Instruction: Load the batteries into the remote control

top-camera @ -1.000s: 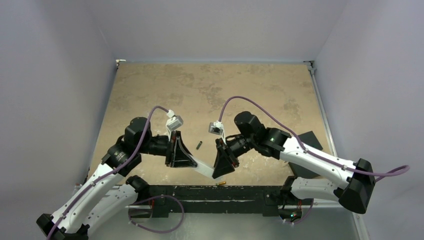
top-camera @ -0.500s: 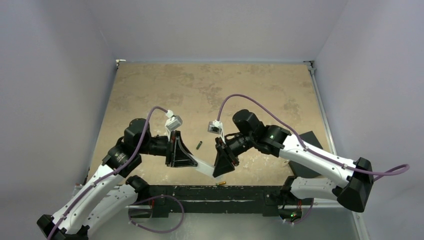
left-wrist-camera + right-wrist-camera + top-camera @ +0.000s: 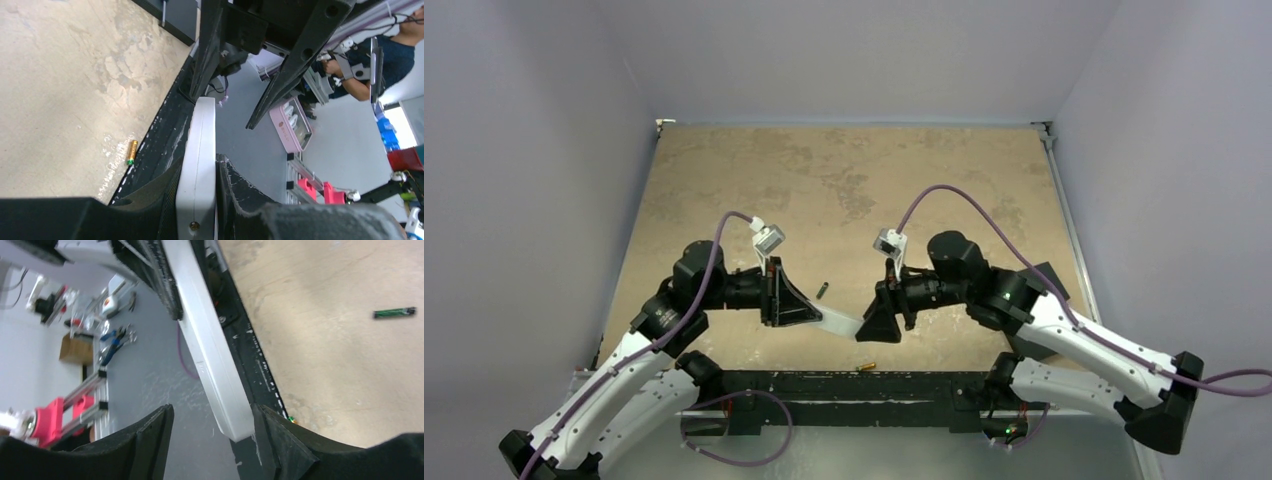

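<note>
- Remote control (image 3: 838,322): white bar, raised above the table (image 3: 824,170), gripped at one end.
- Left gripper (image 3: 807,312): clamped on the remote control's left end, one finger on each side.
- Right gripper (image 3: 212,415): jaws parted wide, either side of the remote control's free right end; contact cannot be told.
- Dark battery (image 3: 821,291): on the table just beyond the remote control.
- Gold battery (image 3: 865,366): on the table nearer than the remote control, beside the black base rail (image 3: 844,385).
</note>
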